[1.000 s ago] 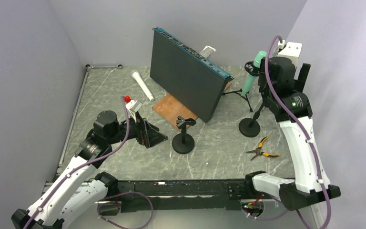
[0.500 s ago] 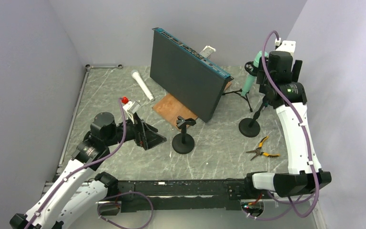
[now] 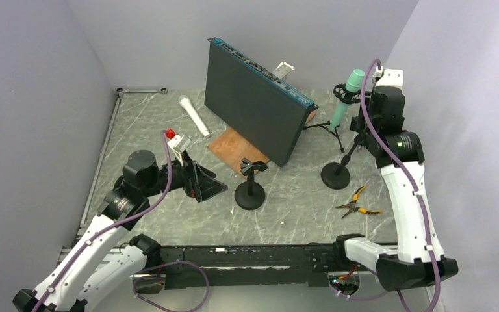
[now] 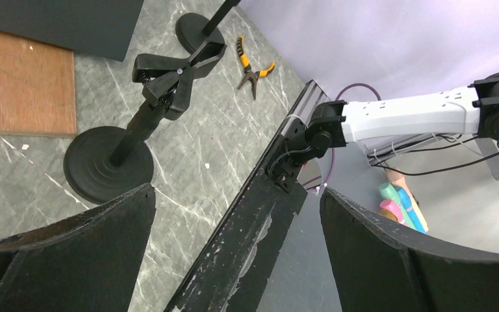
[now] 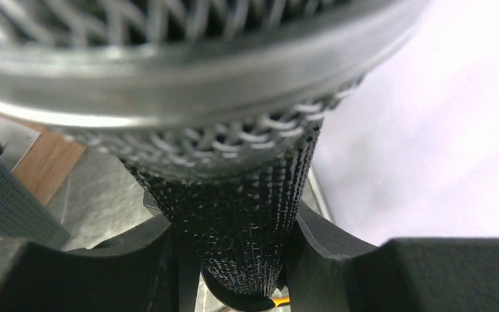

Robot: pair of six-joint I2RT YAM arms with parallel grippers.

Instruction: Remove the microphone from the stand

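The microphone (image 5: 234,195) fills the right wrist view: a black glittery handle under a silver mesh head. My right gripper (image 5: 240,250) is shut on that handle, one finger pressing each side. From above, the right wrist (image 3: 383,107) covers the microphone. Only the stand's leaning pole and round black base (image 3: 335,175) show below it. My left gripper (image 3: 211,188) stands open and holds nothing, high over the table at the left, far from the stand.
An empty clip stand (image 3: 250,188) is just right of the left gripper. A black upright panel (image 3: 253,104) rests on a wooden board (image 3: 230,146) mid-table. Behind are a teal microphone on a tripod (image 3: 343,104) and a white cylinder (image 3: 195,116). Orange-handled pliers (image 3: 357,201) lie by the stand base.
The right gripper's jaws have come in from wide open onto the microphone handle. The right wrist shifted and the stand base slid slightly left. The left arm barely moved.
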